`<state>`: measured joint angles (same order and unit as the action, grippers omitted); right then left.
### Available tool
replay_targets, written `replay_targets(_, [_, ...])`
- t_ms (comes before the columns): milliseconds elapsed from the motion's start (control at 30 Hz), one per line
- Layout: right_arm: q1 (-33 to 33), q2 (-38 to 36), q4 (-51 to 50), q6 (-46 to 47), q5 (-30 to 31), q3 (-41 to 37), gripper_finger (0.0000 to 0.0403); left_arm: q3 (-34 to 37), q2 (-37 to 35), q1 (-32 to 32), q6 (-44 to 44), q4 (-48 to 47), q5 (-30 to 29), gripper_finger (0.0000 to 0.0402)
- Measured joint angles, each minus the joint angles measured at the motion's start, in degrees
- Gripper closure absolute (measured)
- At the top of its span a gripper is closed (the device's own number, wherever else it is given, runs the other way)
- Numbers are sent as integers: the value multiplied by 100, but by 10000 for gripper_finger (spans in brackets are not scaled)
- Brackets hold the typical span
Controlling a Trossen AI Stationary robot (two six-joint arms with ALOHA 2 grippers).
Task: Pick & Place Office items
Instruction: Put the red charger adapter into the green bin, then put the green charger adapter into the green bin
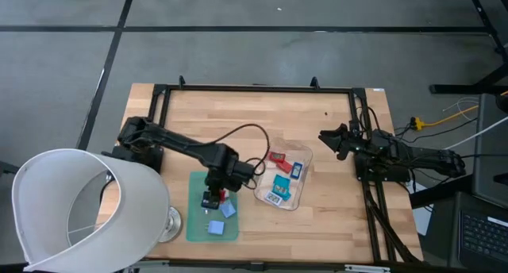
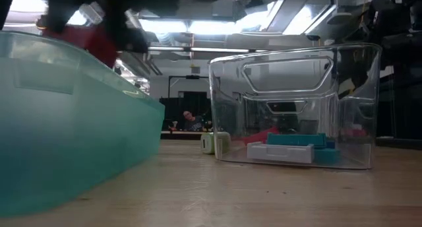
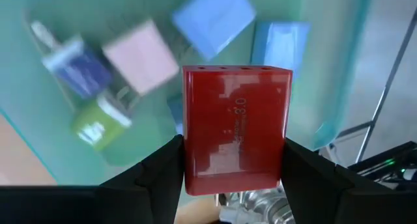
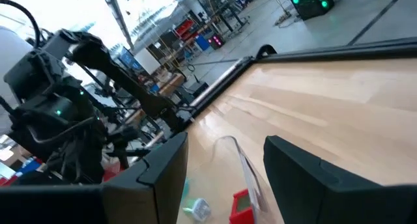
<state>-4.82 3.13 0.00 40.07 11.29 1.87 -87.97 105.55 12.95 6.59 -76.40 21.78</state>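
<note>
In the left wrist view, the left gripper point(image 3: 231, 168) is clamped on a red block point(image 3: 234, 129), one finger point(image 3: 153, 175) against each side. It hangs over the green bin point(image 1: 198, 225), where blue point(image 3: 214, 19), pink point(image 3: 143, 55) and light green pieces point(image 3: 98, 123) lie. At 3 o'clock from the bin stands the clear tray point(image 1: 305, 158) with red and teal pieces. Farther, at the table's 3 o'clock edge, the right gripper point(image 1: 332, 140) waits with fingers spread.
</note>
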Motion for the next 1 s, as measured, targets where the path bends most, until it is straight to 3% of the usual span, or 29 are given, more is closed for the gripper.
replay_targets(200, [0, 73, -3, 94, 5, 2, 202, 783, -387, 1, 218, 299, 31, 185])
replay_targets(433, [0, 72, -2, 147, 28, 2, 202, 853, -741, -113, 351, 746, 30, 114])
replay_targets(733, [0, 72, 53, 130, 256, 2, 202, 853, -775, -265, 519, 854, -90, 111])
replay_targets(1000, [-1, 72, 683, 156, 860, 1, 202, 853, -773, -1284, 1347, 2327, -1138, 110])
